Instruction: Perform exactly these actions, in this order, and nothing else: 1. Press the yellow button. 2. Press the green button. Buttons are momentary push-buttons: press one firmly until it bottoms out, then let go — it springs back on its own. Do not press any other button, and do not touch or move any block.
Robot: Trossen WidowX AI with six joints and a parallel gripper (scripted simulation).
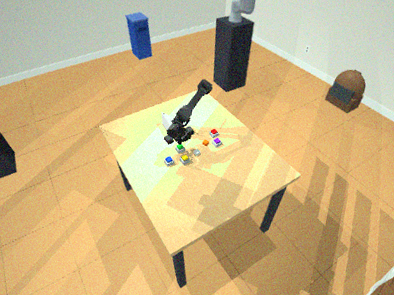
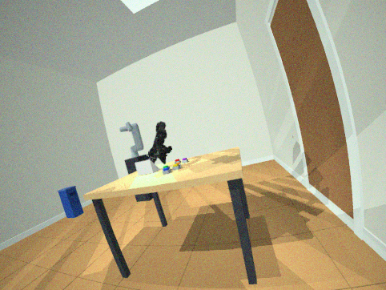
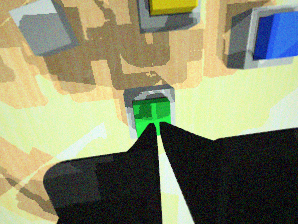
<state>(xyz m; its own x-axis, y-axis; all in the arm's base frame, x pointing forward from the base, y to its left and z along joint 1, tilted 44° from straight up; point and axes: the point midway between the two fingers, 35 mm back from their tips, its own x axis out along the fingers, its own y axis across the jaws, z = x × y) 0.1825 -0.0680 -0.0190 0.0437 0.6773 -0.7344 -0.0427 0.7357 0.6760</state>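
Note:
The green button [image 1: 180, 148] [image 2: 166, 167] [image 3: 152, 110] has a square green cap in a grey housing. My gripper [image 1: 180, 141] [image 2: 164, 162] [image 3: 156, 127] is shut and empty. In the wrist view its black fingertips overlap the near edge of the green cap. In the top and exterior views they are at or just above that button; I cannot tell whether they touch it. The yellow button [image 1: 184, 157] [image 2: 176, 165] [image 3: 172, 5] stands beyond the green one in the wrist view, away from the fingers, partly cut off by the frame.
The blue button [image 1: 168, 160] [image 3: 280, 36] is right of the green one in the wrist view. A grey block [image 1: 197, 153] [image 3: 44, 30] lies at upper left there. An orange block [image 1: 205, 142], red button [image 1: 214, 132] and purple button [image 1: 216, 141] are farther off. A white box [image 2: 144, 167] stands nearby.

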